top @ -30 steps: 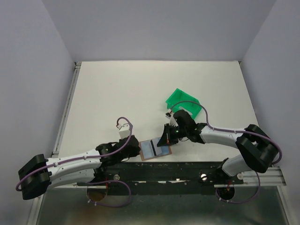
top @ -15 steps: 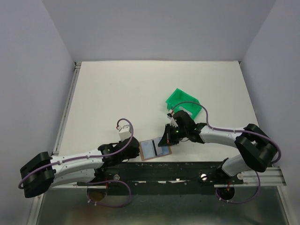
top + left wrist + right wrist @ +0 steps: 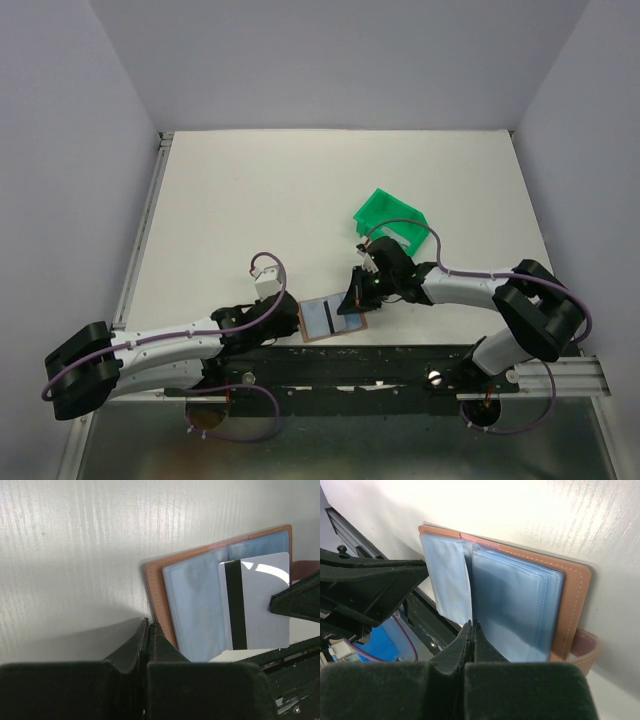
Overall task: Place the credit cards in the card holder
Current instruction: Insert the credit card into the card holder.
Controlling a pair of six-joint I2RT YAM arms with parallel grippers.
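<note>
The card holder (image 3: 304, 328) lies open at the table's near edge, tan leather (image 3: 156, 587) outside and pale blue sleeves inside. A pale grey credit card (image 3: 262, 605) with a black stripe lies over its right page, reaching towards the fold. My right gripper (image 3: 352, 300) is shut on that card's outer edge. In the right wrist view the closed tips (image 3: 472, 626) sit over the sleeves and the card shows only edge-on. My left gripper (image 3: 290, 318) is shut, its tips (image 3: 148, 625) against the holder's left leather edge.
A green plastic bin (image 3: 392, 218) stands behind the right gripper. A black rail (image 3: 400, 360) runs along the table's near edge just below the holder. A snap tab (image 3: 585, 650) sticks out from the holder's right side.
My left wrist has crept slightly towards the holder. The right arm, the card and the holder have hardly moved.
</note>
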